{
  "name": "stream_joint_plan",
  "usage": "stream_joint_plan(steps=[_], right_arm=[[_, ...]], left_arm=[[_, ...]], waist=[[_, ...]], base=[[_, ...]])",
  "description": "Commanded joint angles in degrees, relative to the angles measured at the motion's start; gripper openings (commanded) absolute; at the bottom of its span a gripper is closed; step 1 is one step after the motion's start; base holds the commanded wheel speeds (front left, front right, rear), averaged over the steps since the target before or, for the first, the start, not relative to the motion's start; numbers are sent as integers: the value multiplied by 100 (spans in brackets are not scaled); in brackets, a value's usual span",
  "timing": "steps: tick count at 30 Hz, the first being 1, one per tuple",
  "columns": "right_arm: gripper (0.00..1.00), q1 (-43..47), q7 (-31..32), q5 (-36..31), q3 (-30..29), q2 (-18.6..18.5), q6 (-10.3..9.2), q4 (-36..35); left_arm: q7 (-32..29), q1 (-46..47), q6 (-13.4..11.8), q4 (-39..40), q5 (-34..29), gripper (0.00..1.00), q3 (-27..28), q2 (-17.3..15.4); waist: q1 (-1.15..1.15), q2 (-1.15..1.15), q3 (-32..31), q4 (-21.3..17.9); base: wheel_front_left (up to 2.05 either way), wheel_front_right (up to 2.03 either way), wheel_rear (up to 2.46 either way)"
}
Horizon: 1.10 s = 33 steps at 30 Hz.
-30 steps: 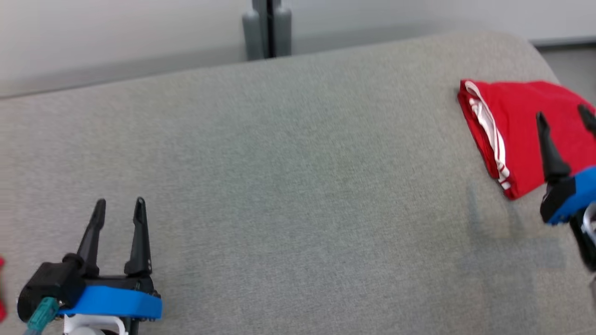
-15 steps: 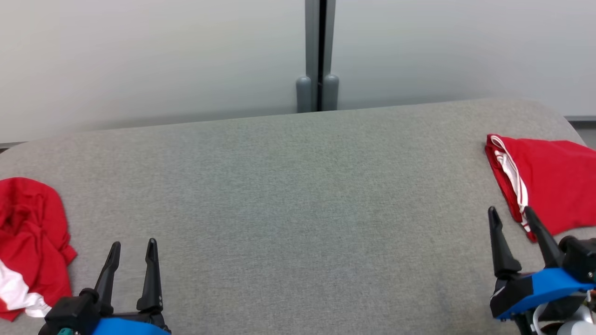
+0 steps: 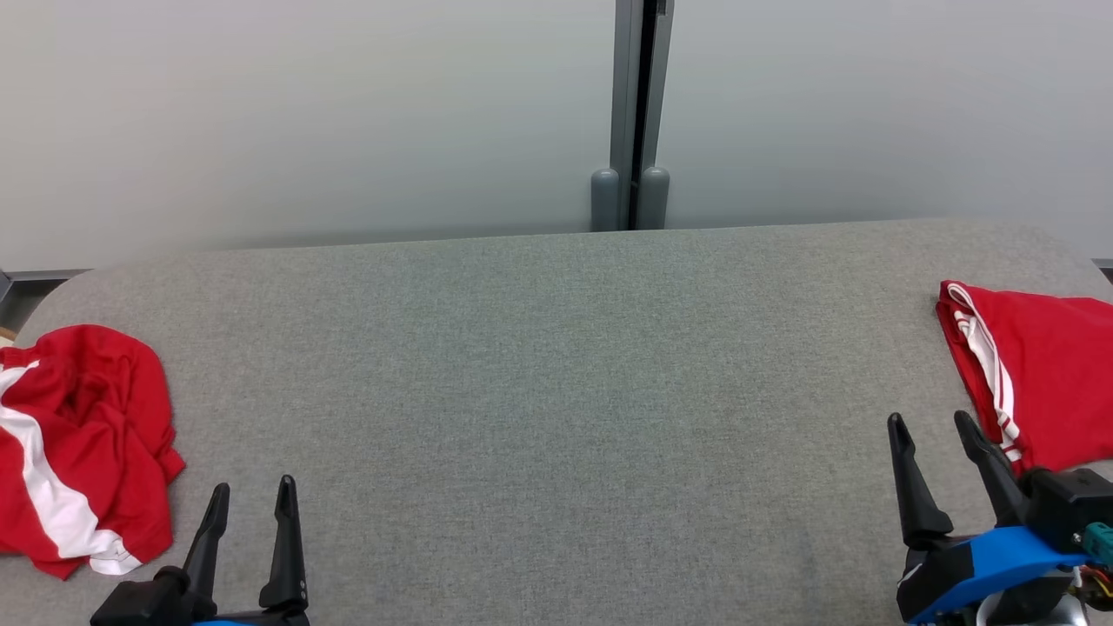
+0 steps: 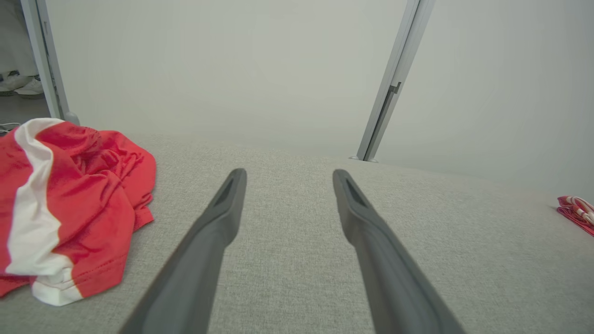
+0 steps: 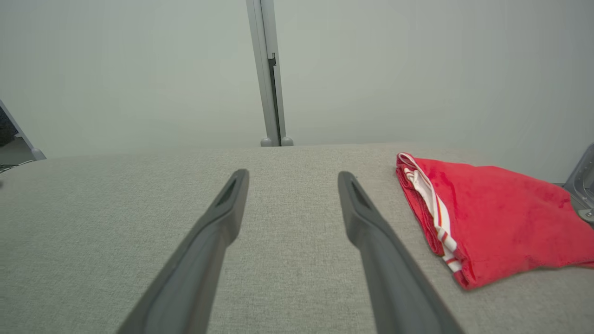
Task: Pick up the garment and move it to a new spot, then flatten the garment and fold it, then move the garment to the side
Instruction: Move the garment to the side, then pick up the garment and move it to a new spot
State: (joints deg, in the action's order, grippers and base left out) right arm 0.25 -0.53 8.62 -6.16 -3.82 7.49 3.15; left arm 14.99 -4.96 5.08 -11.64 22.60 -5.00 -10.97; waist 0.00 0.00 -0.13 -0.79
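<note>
A crumpled red garment with a white stripe [image 3: 74,443] lies at the left end of the grey padded table [image 3: 556,391]; the left wrist view has this garment [image 4: 65,204] left of my fingers. A folded red garment with white trim [image 3: 1035,374] rests at the right end, and the right wrist view shows that folded garment [image 5: 492,213] just right of my fingers. My left gripper [image 3: 252,491] stands open at the lower left, right of the crumpled garment and apart from it. Open too is my right gripper [image 3: 930,426], empty beside the folded one.
A pale partition wall with a grey vertical post [image 3: 633,113] stands behind the table. The table's rounded corners lie close to both garments. Someone's shoes [image 4: 18,86] are on the floor far left in the left wrist view.
The head camera has swung, bringing the crumpled garment on the left into view and the wall's foot lower. Both grippers sit low in the picture, still open and empty.
</note>
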Motion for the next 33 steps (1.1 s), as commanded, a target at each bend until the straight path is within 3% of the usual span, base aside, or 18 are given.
stream_joint_plan(steps=[1, 21, 33], right_arm=[[100, 47, 15, -12, 13, 17, 1, 11], [100, 110, 0, 127, 56, 55, 1, 186], [100, 74, -150, 20, 245, 53, 1, 196]], left_arm=[[23, -61, 16, -8, -48, 100, 33, 15], [23, -41, 74, 85, -127, 100, 223, 97], [24, -17, 76, 76, -96, 100, 220, 118]], waist=[[0, 0, 0, -1], [0, 0, 39, 24], [0, 0, 36, 764]], base=[[0, 0, 0], [0, 0, 0], [0, 0, 0]])
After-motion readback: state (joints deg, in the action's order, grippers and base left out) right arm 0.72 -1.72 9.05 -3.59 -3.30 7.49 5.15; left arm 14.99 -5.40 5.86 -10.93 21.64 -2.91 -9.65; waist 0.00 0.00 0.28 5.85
